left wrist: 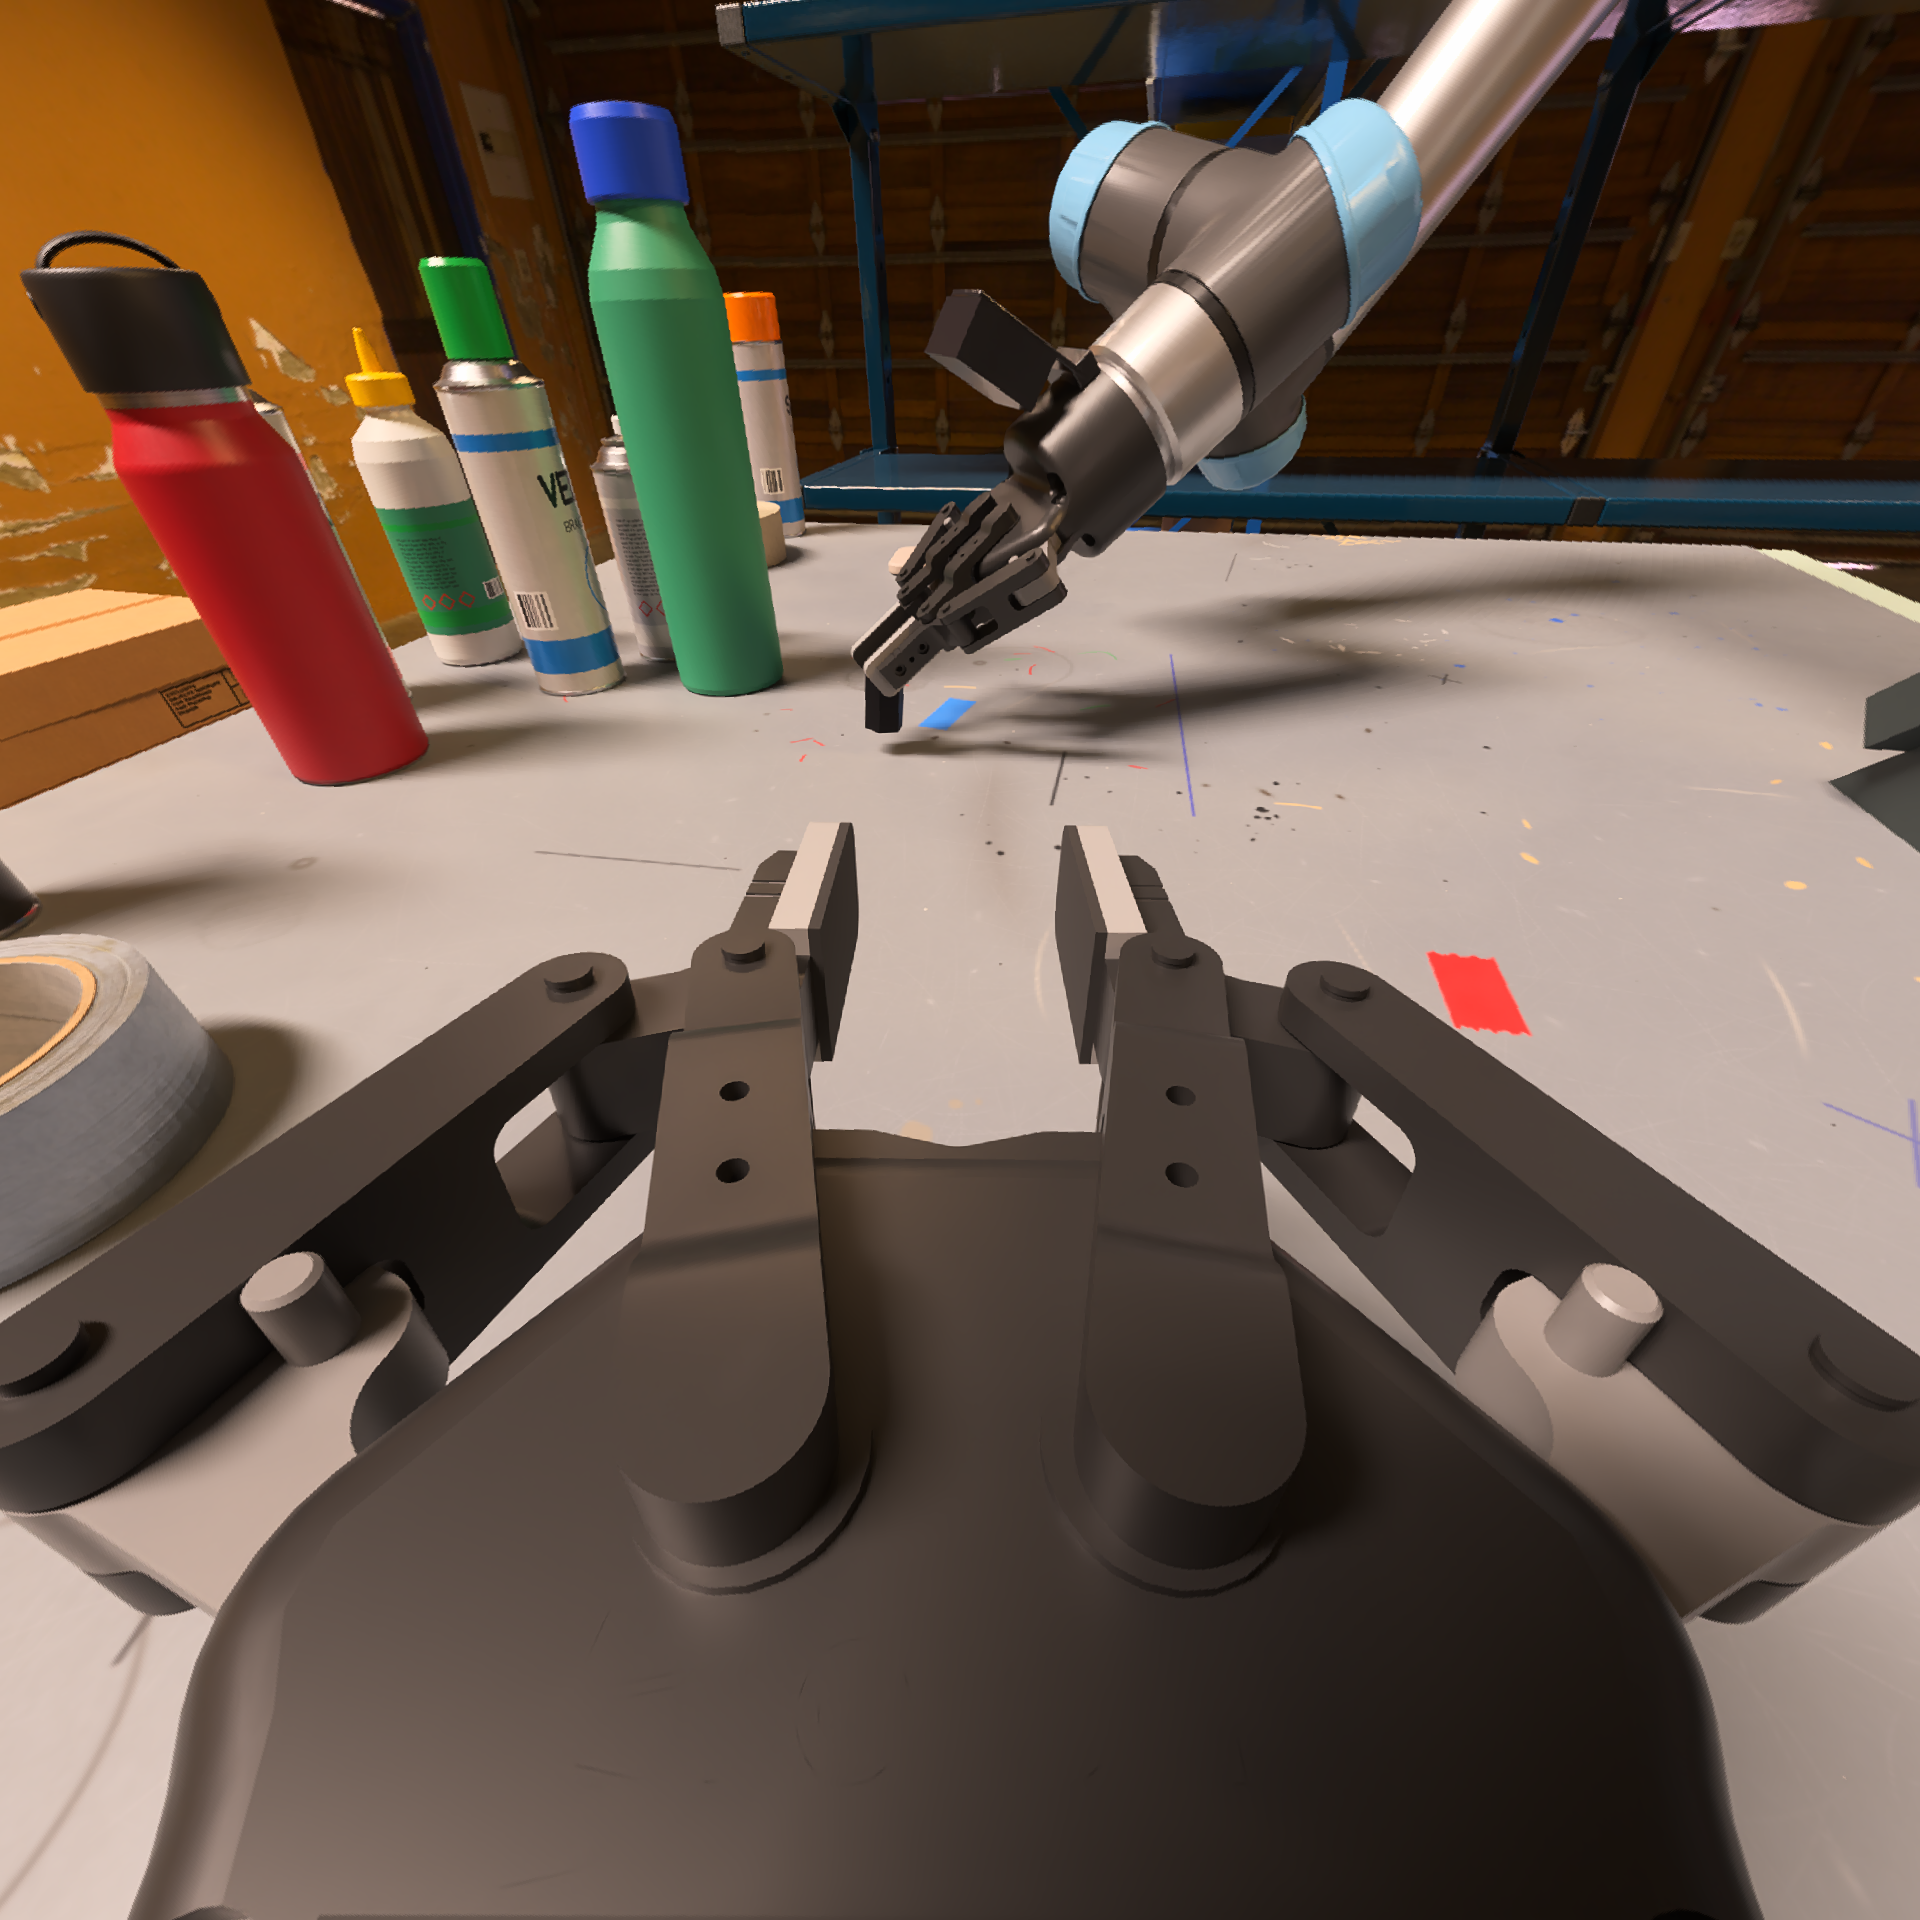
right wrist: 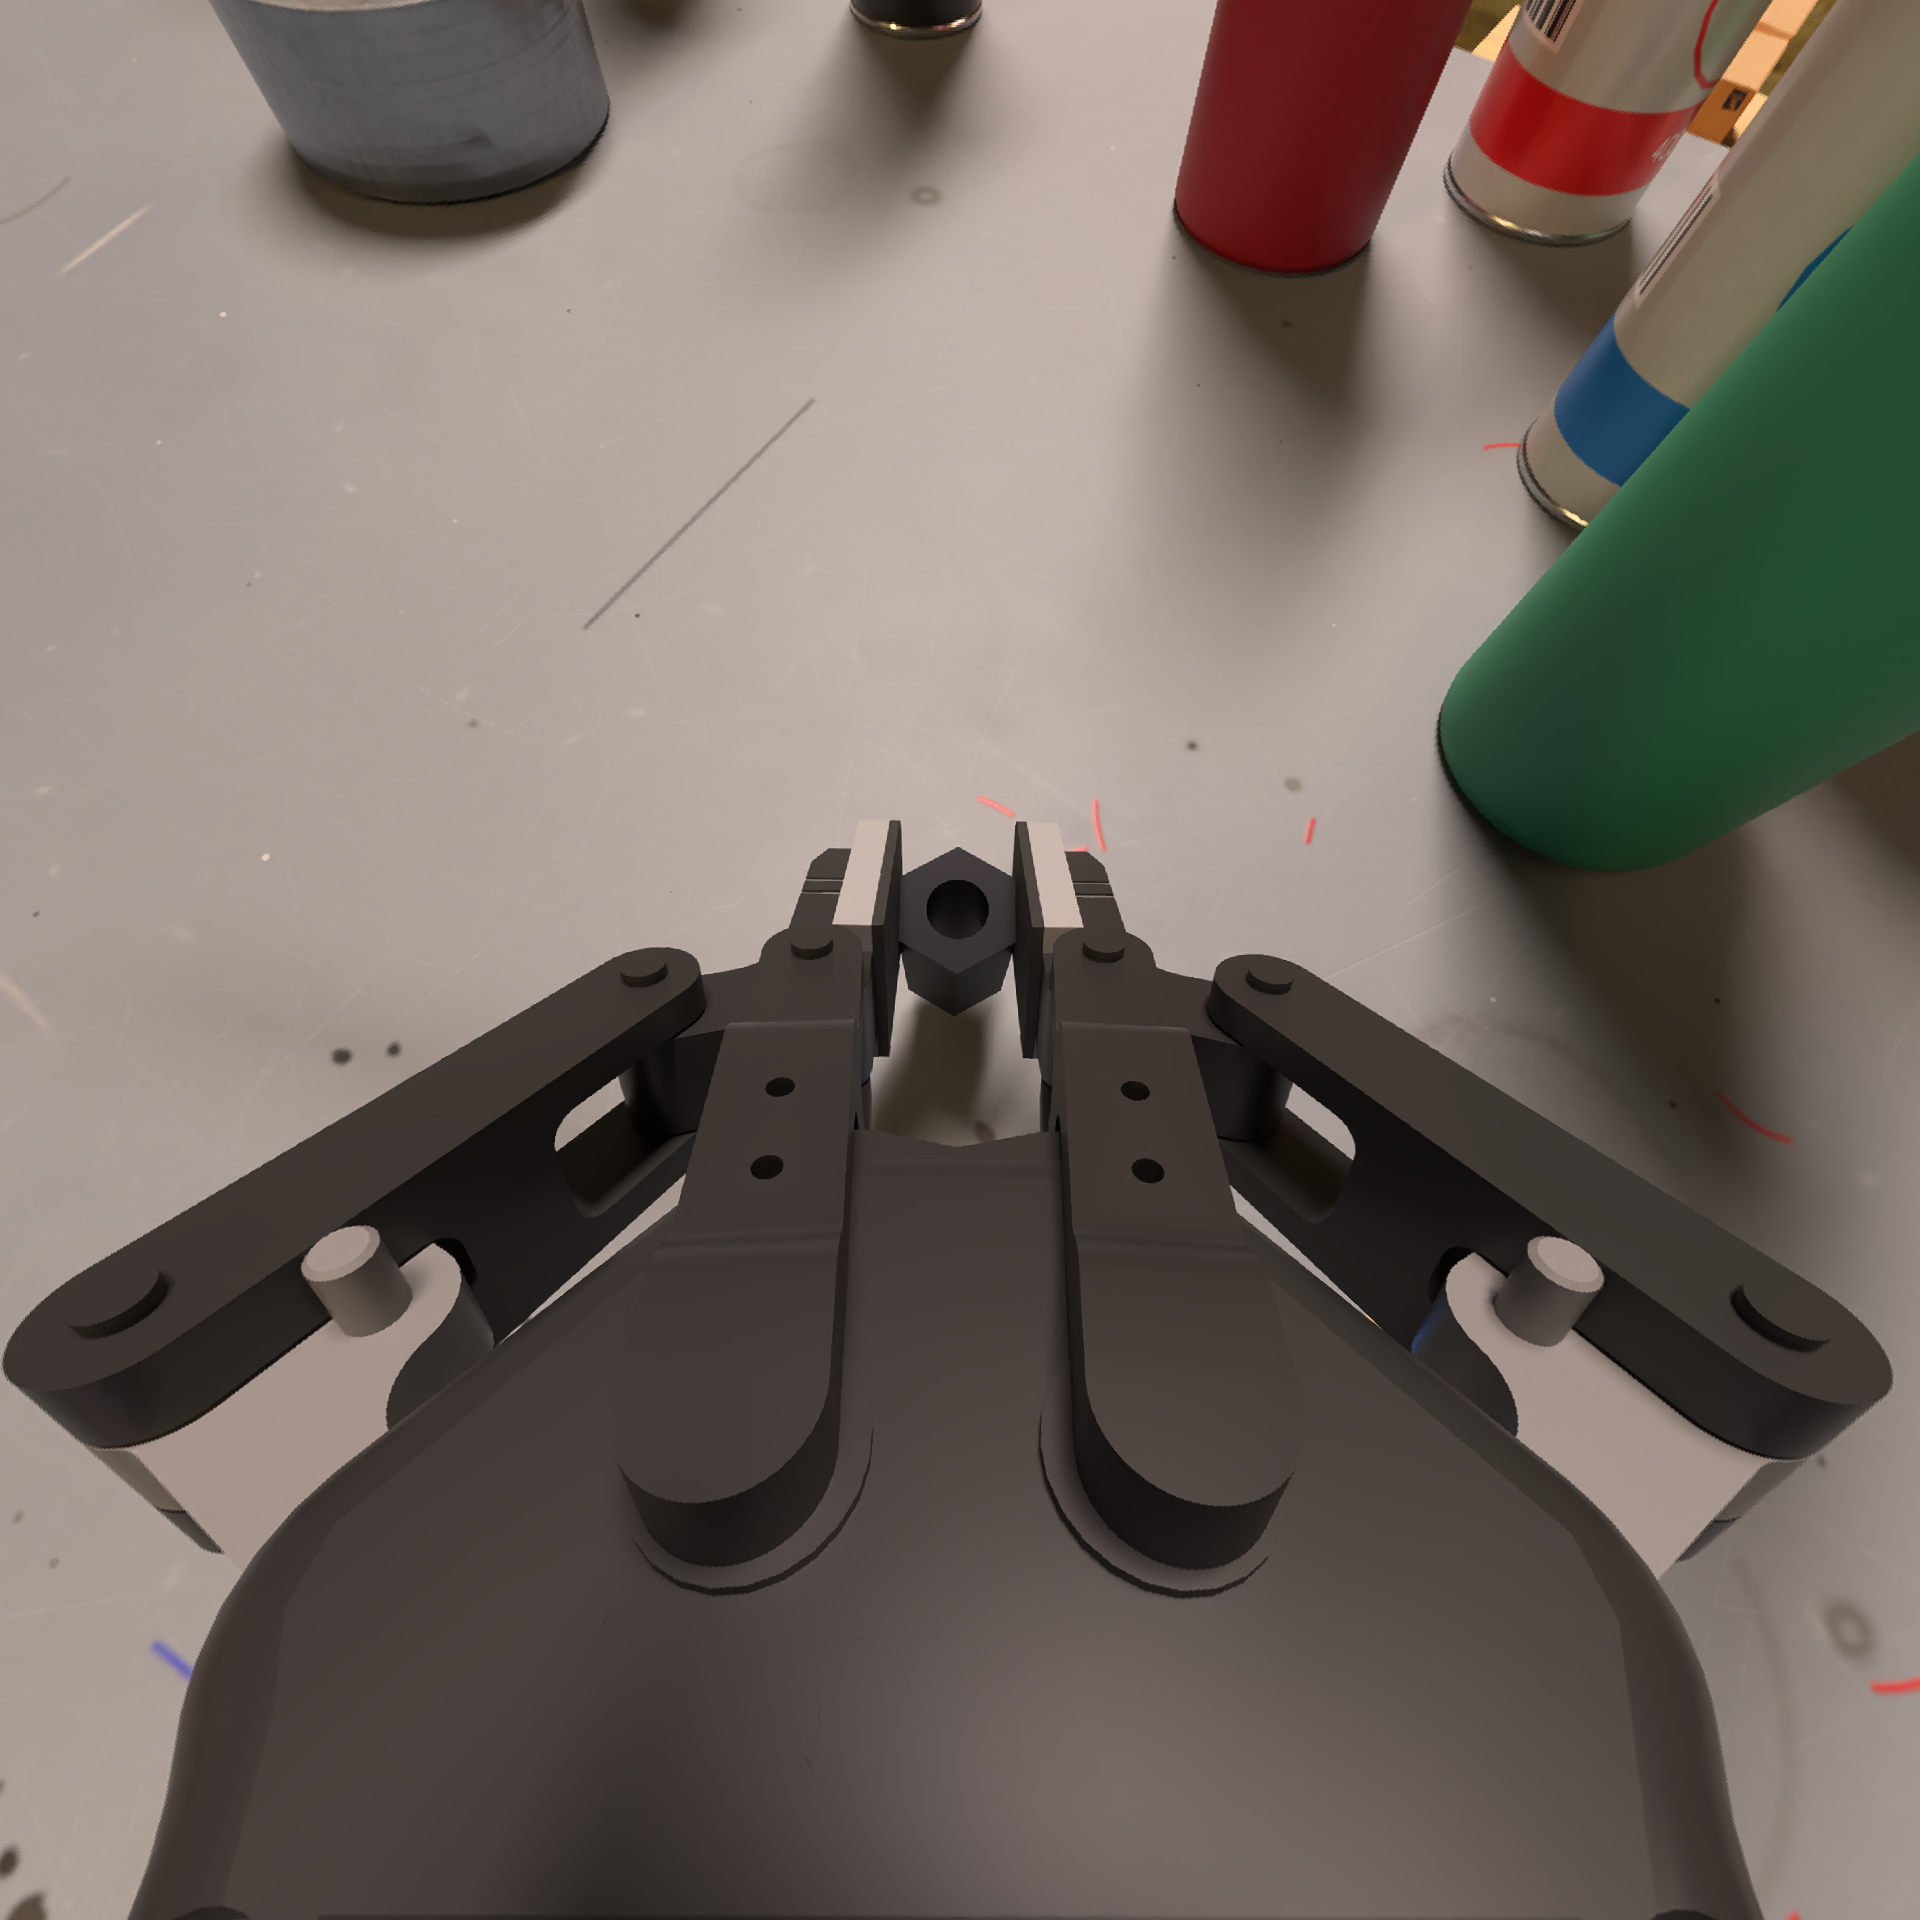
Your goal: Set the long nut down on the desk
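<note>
The long nut (right wrist: 954, 925) is a black hexagonal sleeve with a round bore. My right gripper (right wrist: 954, 883) is shut on it, pads against its flats. In the left wrist view the right gripper (left wrist: 896, 665) points down at the grey desk (left wrist: 1247, 935), and the nut (left wrist: 883, 712) hangs from its fingertips with its lower end at or just above the desk; I cannot tell if it touches. My left gripper (left wrist: 956, 894) is open and empty, low over the desk, well in front of the nut.
A red bottle (left wrist: 260, 582), a tall green bottle (left wrist: 675, 447) and several spray cans stand left of the nut. A grey tape roll (left wrist: 83, 1081) lies at the near left. A blue patch (left wrist: 948, 713) and a red patch (left wrist: 1475, 992) mark the desk.
</note>
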